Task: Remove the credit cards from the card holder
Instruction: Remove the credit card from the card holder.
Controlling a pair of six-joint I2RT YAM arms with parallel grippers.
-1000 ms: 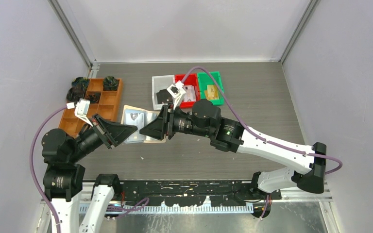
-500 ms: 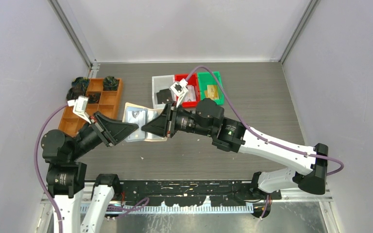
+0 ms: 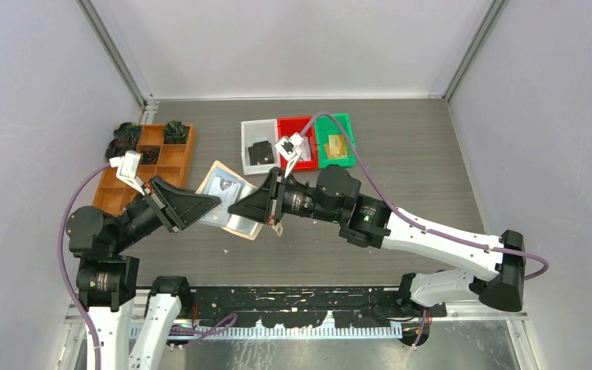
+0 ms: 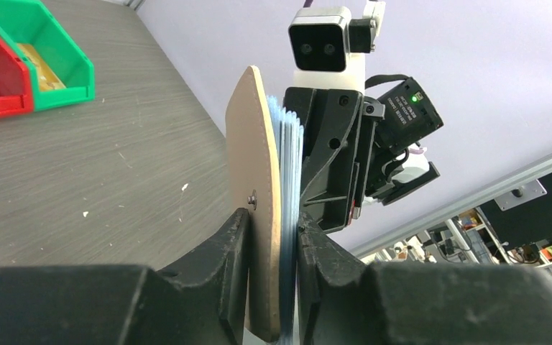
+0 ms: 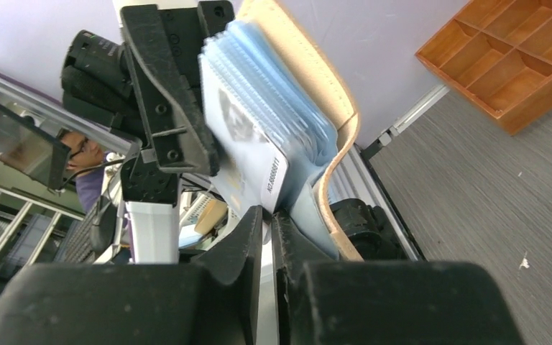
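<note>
The tan card holder (image 3: 225, 194) hangs open above the table between my two grippers. In the left wrist view its tan cover (image 4: 254, 158) stands edge-on with the blue-clear sleeves (image 4: 290, 172) beside it, and my left gripper (image 4: 273, 224) is shut on cover and sleeves together. In the right wrist view a white credit card (image 5: 253, 167) with a printed number sticks out of the front sleeve, and my right gripper (image 5: 267, 217) is shut on its lower corner. The holder's tan cover (image 5: 325, 93) curves behind the sleeves. Other cards sit hidden in the sleeves.
A wooden compartment tray (image 3: 171, 159) with dark items lies at the left. White (image 3: 245, 146), red (image 3: 297, 123) and green (image 3: 333, 121) bins stand at the back middle; a black wallet-like item (image 3: 260, 152) lies in the white one.
The right gripper's jaws have closed onto the card. The holder has turned and tilted between the grippers, and the right gripper has shifted slightly nearer.
</note>
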